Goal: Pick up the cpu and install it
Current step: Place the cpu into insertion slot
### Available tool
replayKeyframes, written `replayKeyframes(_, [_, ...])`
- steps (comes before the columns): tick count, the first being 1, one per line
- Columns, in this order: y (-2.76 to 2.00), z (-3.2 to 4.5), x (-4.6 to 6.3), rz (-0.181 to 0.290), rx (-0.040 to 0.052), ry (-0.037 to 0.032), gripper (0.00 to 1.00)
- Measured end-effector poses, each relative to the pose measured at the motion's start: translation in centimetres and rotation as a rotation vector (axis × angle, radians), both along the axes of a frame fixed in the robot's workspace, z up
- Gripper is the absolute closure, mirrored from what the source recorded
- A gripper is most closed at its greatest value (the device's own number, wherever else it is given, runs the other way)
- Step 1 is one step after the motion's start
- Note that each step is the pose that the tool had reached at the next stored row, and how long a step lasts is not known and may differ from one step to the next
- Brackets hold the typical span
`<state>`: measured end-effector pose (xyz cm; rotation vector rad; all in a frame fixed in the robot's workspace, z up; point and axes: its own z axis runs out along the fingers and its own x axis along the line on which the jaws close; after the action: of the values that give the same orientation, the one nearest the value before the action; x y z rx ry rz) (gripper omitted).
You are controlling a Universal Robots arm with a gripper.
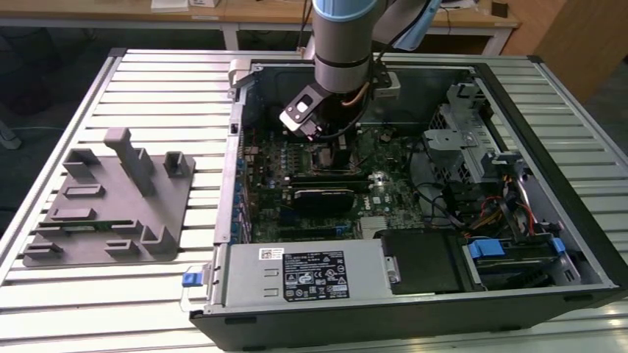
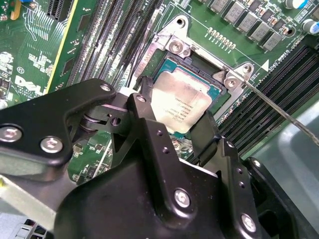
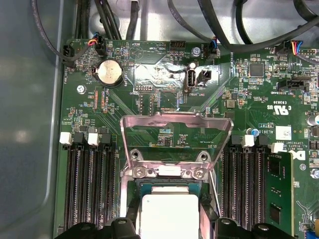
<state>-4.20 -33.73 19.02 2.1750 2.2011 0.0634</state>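
The cpu (image 2: pixel 183 99), a flat silver square with a pale rim, lies level in the motherboard's open socket (image 2: pixel 219 92). My gripper (image 2: pixel 177 117) is straight over it, with one black finger (image 2: pixel 144 112) against one edge and the other on the opposite edge. The first wrist view shows the cpu (image 3: pixel 169 211) held between the two fingers (image 3: pixel 207 221), below the raised metal load plate (image 3: pixel 177 132). In the exterior view my gripper (image 1: pixel 329 140) reaches down into the open computer case onto the motherboard (image 1: pixel 314 191).
The grey tray (image 1: pixel 108 213) with plastic blocks lies on the slatted table at the exterior view's left. The socket's thin lever (image 2: pixel 279 107) sticks out beside the socket. Memory slots (image 3: pixel 87 189) flank it. Cables (image 1: pixel 461 206) and drive cages crowd the case's right side.
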Motion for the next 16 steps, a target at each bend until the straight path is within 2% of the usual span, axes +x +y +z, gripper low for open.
replayKeyframes(6, [0.03,-0.06,0.02,0.000,0.0015,-0.0010,0.45])
replayKeyframes(7, [0.02,-0.05,0.02,0.000,0.0011,-0.0007,0.39])
replayKeyframes(16, [0.01,0.13,0.00,0.000,0.0015,-0.0003,0.39])
